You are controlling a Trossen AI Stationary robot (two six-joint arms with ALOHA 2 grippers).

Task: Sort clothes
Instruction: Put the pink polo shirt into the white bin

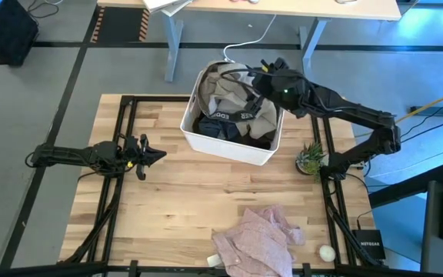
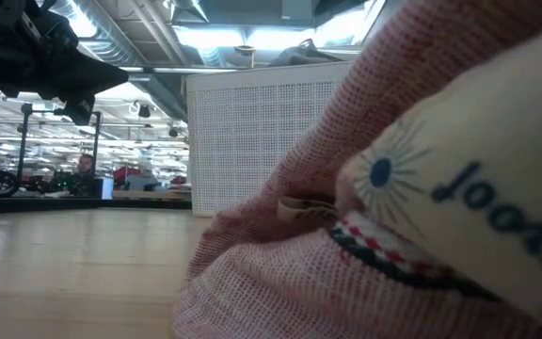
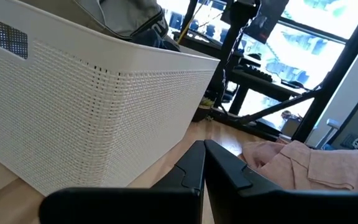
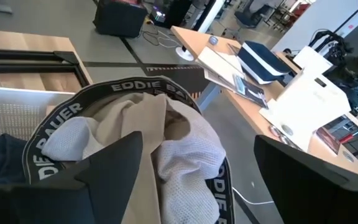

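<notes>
Biggest worry first: the bin (image 1: 206, 138) is stuffed pretty full, and the grey-beige garment (image 1: 261, 117) is heaped right up at the rim on the right arm's side. The right gripper (image 4: 197, 158) is parked directly over that heap with its jaws spread wide and nothing held between them, as far as can be made out. If it gets pulled back low, loose fabric or the lettered waistband (image 4: 67, 118) could probably be snagged on a finger and dragged back out over the wall.

The dark clothes (image 1: 218, 127) are packed lower in the bin and shouldn't be bothered.

The pink garment (image 1: 258, 238) is left crumpled on the table near the front edge, well apart from the bin, so it looks like the one not yet sorted. A reach for it could be complicated by the small plant (image 1: 311, 158) beside the bin's right corner, which sits near the right arm's path and might get knocked. A little white ball (image 1: 327, 252) is also lying just beside the pink cloth.

The left gripper (image 1: 146, 152) is waiting left of the bin, fingers pressed together on nothing.
</notes>
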